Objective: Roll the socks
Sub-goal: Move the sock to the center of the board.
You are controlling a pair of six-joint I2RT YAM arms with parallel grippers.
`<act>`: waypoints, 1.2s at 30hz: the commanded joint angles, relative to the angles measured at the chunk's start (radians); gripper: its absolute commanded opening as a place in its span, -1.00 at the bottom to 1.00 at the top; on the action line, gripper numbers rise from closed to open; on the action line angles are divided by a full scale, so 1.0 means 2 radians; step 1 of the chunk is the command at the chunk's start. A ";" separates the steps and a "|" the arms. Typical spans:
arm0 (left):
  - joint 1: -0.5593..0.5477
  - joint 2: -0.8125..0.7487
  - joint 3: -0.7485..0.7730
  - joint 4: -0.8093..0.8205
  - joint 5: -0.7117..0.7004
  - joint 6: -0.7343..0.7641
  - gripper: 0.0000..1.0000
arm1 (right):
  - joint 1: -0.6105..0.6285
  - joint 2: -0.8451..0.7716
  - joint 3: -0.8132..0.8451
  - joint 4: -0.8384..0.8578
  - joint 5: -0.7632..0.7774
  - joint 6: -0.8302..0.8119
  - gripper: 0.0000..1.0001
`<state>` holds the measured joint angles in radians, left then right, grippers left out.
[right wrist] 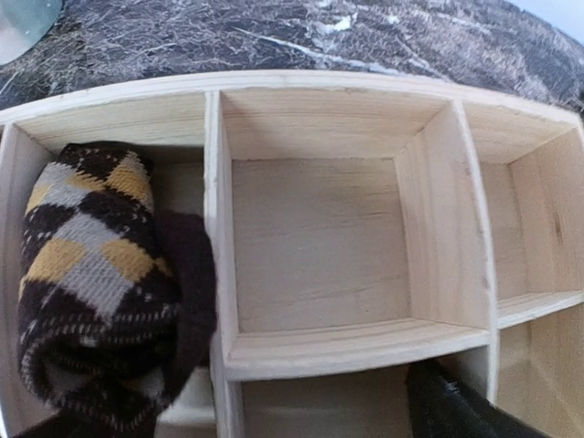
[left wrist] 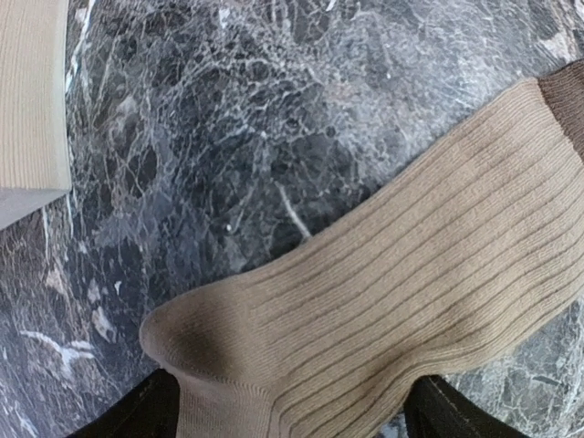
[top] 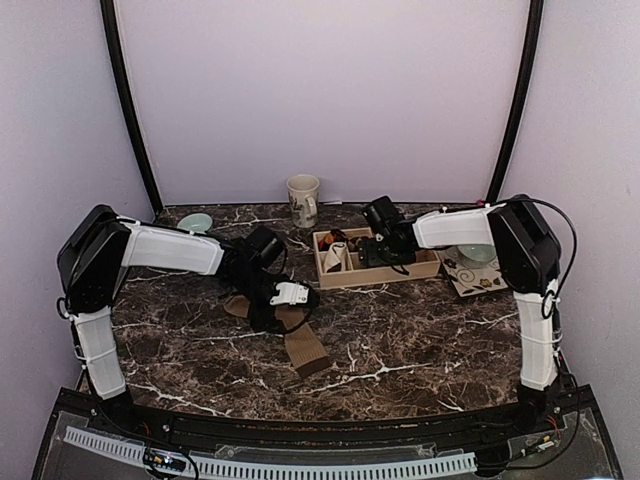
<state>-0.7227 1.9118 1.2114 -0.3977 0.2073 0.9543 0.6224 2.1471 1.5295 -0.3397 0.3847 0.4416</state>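
Left claw [left wrist: 292, 422], jaws apart, straddles the tan sock [left wrist: 411, 274], which lies flat mid-counter [top: 430, 340], long axis diagonal, ribbed end toward the near right corner. Near the far edge, the wooden tray [top: 425, 268] holds 1 rolled argyle sock [right wrist: 100, 283] under the right claw [top: 383, 250], jaws apart.

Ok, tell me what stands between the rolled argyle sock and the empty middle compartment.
Just a thin wooden divider, which the argyle sock touches; the right wrist view shows it.
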 commanded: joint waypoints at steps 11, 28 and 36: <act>0.115 -0.149 0.016 -0.169 -0.013 -0.148 0.98 | 0.033 -0.310 -0.315 0.406 -0.135 0.006 0.99; 0.190 -0.244 -0.071 -0.165 -0.161 -0.137 0.98 | 0.042 -0.210 -0.239 0.375 -0.188 0.003 0.99; 0.191 -0.155 0.013 -0.213 -0.098 -0.139 0.95 | 0.101 -0.241 -0.209 0.244 -0.154 -0.099 0.77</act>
<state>-0.3439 1.5711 1.2247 -0.7792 -0.0784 0.6636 0.7731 1.7222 1.0962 0.2226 0.0414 0.3557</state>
